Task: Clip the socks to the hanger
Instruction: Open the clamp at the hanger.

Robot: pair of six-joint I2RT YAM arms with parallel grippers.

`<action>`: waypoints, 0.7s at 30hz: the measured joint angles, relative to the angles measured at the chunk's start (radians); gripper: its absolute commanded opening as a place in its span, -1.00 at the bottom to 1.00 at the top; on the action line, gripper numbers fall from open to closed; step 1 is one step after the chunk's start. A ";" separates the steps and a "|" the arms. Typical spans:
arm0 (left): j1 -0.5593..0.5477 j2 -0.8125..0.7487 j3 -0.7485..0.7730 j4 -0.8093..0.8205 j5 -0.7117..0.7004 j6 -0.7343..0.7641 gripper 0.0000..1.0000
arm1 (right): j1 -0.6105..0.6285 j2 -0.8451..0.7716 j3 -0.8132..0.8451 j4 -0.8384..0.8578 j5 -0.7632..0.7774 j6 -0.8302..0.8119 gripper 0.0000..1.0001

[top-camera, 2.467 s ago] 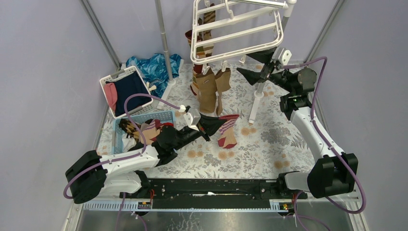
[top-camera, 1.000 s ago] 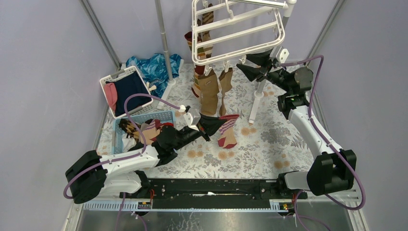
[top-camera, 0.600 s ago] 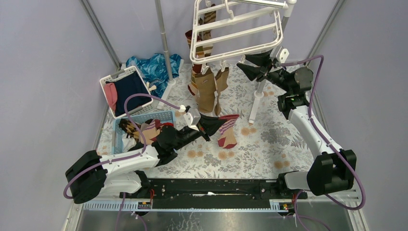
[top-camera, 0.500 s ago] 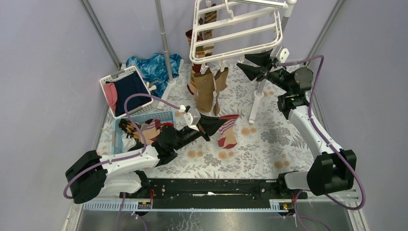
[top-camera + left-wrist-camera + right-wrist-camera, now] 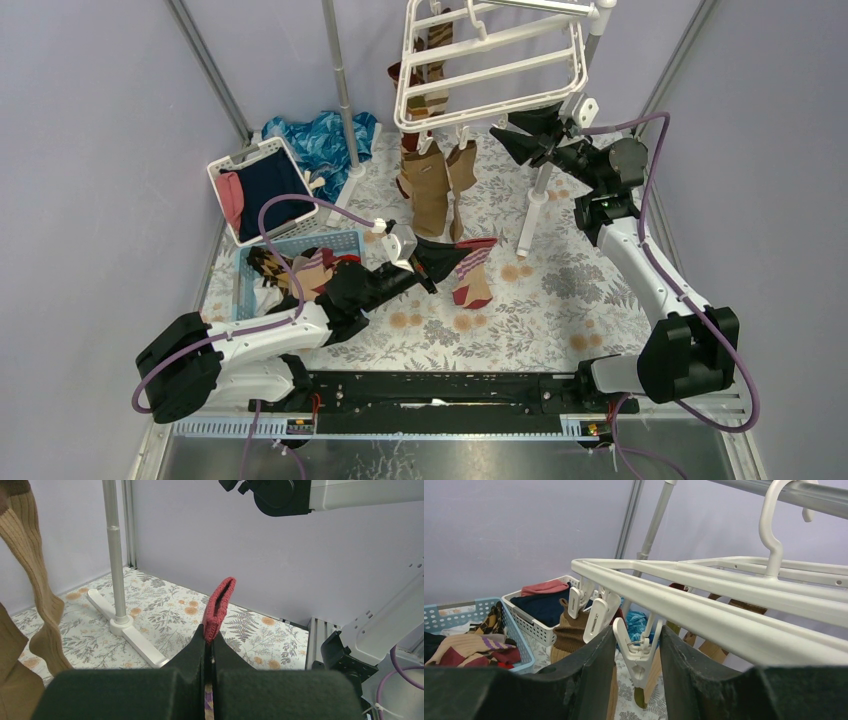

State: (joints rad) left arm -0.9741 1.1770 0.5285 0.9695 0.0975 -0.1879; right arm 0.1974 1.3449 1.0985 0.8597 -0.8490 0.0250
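Note:
The white hanger [image 5: 487, 62] hangs at the top centre, with tan socks [image 5: 432, 190] and striped socks clipped under it. My left gripper [image 5: 437, 262] is shut on the red cuff [image 5: 219, 605] of a sock with red-and-white stripes [image 5: 472, 278], held low over the floral table. In the left wrist view the gripper [image 5: 209, 641] pinches the cuff upright. My right gripper [image 5: 520, 137] is raised at the hanger's near right corner. In the right wrist view it [image 5: 636, 636] is open, its fingers on either side of a dangling white clip [image 5: 640, 655], whose mouth is closed.
A small blue basket [image 5: 245, 262] with several socks sits behind my left arm. A white slotted basket [image 5: 222, 165] with navy and pink garments and a shiny blue cloth [image 5: 322, 140] lie behind it. Pale stand poles [image 5: 343, 90] and white feet [image 5: 530, 218] stand on the table.
My right gripper has shifted slightly under the hanger's corner, around the clip. The hanger and hanging socks have swayed a little. The left arm has not moved.

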 measured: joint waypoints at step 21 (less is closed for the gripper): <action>0.000 0.020 0.058 -0.024 -0.006 0.000 -1.00 | 0.005 0.001 0.012 -0.001 -0.002 0.008 -0.68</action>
State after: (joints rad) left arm -0.9741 1.1969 0.5861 0.9451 0.0917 -0.1879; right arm 0.2024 1.3457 1.1103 0.8589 -0.8513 0.0326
